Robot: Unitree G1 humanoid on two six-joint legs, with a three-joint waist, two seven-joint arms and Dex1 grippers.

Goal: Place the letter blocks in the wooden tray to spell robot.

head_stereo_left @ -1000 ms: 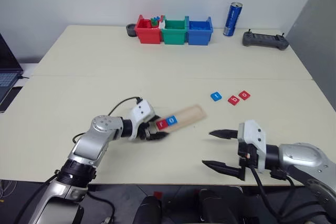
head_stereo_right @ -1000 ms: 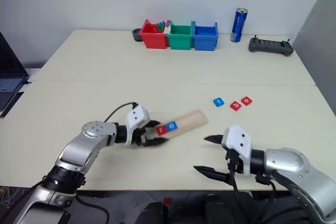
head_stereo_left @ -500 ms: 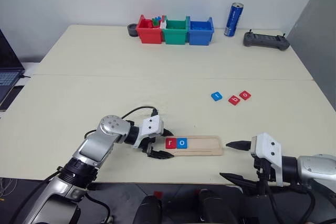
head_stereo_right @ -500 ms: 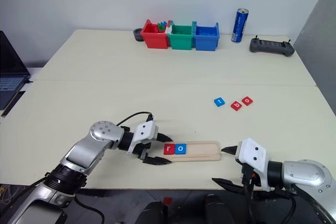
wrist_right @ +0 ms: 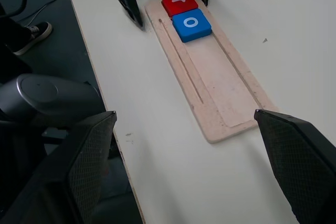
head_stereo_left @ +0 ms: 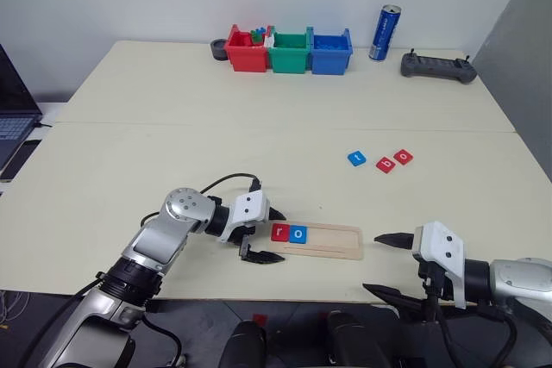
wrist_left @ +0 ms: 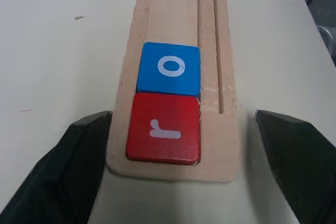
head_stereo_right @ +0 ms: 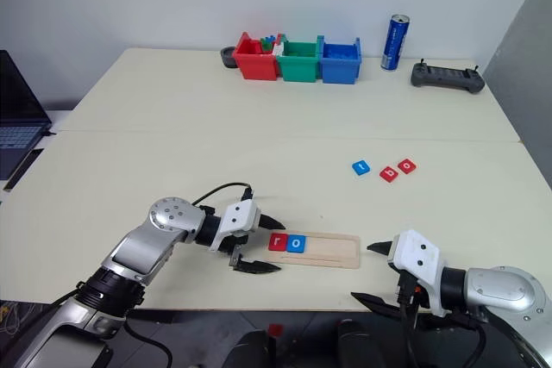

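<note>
The wooden tray (head_stereo_left: 328, 241) lies flat along the table's front edge. At its left end sit a red letter block "r" (wrist_left: 165, 135) and, touching it, a blue "o" (wrist_left: 169, 68). My left gripper (head_stereo_left: 281, 235) is open, one finger (wrist_left: 68, 171) on each side of that end, apart from the wood. A blue block (head_stereo_left: 355, 159) and two red blocks (head_stereo_left: 385, 164) (head_stereo_left: 402, 157) lie loose further back on the right. Just past the tray's right end, my right gripper (head_stereo_left: 373, 263) is open and holds nothing.
Red (head_stereo_left: 245, 49), green (head_stereo_left: 288, 51) and blue (head_stereo_left: 329, 51) bins stand at the back, with a blue can (head_stereo_left: 383, 32) and a black controller (head_stereo_left: 435, 65) to their right. A laptop (head_stereo_left: 10, 127) sits at the far left. The table's front edge runs close below the tray.
My left gripper, shut on the slanted tray's end, swung it round to lie along the front edge, then opened and let go. My right gripper drew back to the right.
</note>
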